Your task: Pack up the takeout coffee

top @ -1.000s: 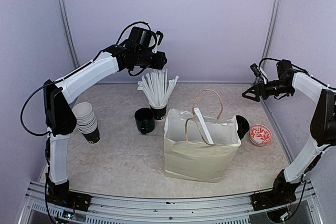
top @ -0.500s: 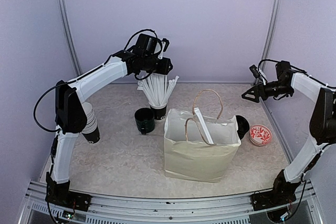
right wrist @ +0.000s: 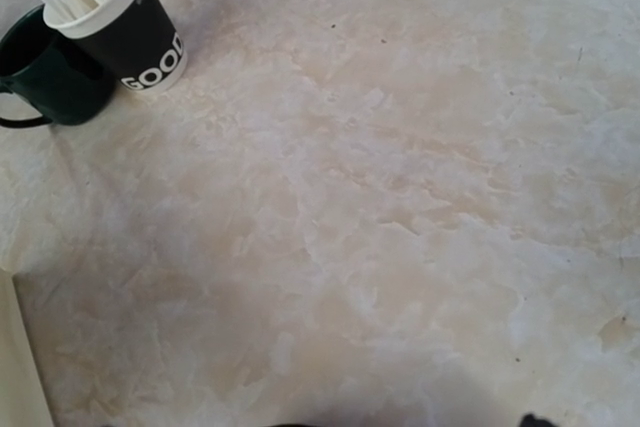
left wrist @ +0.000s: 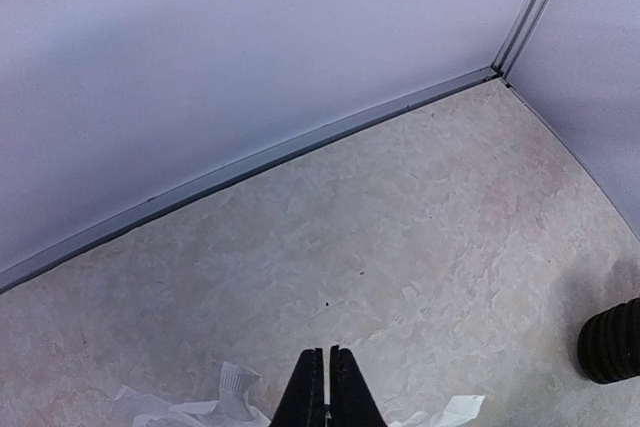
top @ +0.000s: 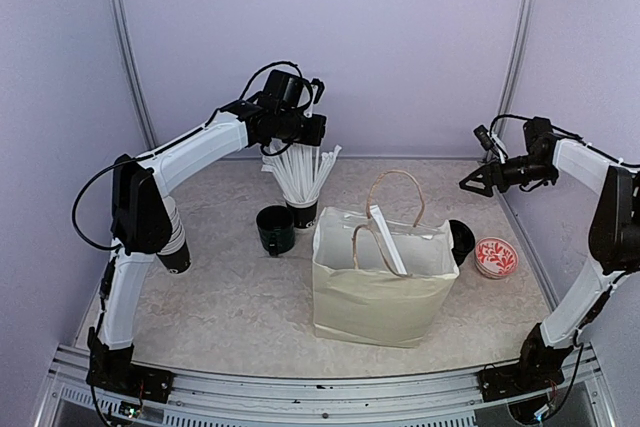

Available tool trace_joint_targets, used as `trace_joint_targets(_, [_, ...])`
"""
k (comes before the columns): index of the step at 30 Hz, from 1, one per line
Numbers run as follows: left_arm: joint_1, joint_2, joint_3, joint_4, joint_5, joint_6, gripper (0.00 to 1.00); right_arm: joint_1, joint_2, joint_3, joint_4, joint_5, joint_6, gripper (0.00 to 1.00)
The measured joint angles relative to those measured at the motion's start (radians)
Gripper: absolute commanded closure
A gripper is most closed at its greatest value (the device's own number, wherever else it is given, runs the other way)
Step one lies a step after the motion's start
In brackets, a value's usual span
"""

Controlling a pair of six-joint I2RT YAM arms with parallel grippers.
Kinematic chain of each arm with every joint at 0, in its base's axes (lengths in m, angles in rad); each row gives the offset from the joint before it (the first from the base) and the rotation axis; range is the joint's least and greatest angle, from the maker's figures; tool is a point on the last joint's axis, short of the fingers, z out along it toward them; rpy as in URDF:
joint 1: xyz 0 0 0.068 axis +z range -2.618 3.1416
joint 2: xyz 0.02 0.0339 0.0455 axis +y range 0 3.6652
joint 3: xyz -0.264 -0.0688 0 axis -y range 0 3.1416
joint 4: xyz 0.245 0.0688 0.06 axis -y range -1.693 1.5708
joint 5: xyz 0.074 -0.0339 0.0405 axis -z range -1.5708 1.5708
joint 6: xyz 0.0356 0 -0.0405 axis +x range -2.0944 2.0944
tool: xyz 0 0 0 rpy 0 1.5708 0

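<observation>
From above, the left end effector [top: 318, 129] hangs high over the back of the tabletop [top: 220, 297], just above the black cup of white straws [top: 300, 209]. The right end effector [top: 468, 185] hovers over the back right corner, well away from everything. The takeout cups [top: 176, 247] sit as a nested stack near the left edge of the tabletop, tilted and partly hidden behind the left arm's elbow. A glossy dark mug [top: 275, 229] stands just left of the straw cup, and a white paper bag [top: 380, 292] with looped handles stands upright in the middle, mouth open. Just beside its right wall a round black lid [top: 462, 239] peeks out, with a red patterned dish [top: 495, 257] close to the right edge. In the left wrist view, the left end effector [left wrist: 328, 387] is closed, fingers pressed together with nothing visible between them, above the bare tabletop [left wrist: 400, 227] and a few straw tips [left wrist: 235, 387]. In the right wrist view, only dark fingertip slivers far apart at the bottom edge show, so that end effector stands open and empty over the tabletop [right wrist: 400, 197]; the straw cup [right wrist: 135, 32] and mug [right wrist: 50, 77] touch in the upper left.
</observation>
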Motion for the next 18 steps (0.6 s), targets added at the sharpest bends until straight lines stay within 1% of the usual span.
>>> trace_joint_targets(6, [-0.008,-0.002,0.0,-0.002,0.0,0.001,1.0,0.0,0.0,0.0,-0.001,0.0,-0.003,0.16])
trace_joint_targets(10, [-0.03,-0.033,0.0,-0.025,-0.014,0.008,1.0,0.001,0.001,0.0,-0.002,0.001,-0.004,0.16])
trace_joint_targets(14, [-0.074,-0.134,0.0,-0.049,-0.035,0.02,1.0,0.002,0.004,0.0,-0.004,0.004,-0.005,0.16])
trace_joint_targets(18, [-0.139,-0.294,0.0,-0.051,-0.085,0.05,1.0,0.005,0.005,0.0,-0.007,0.005,-0.007,0.16])
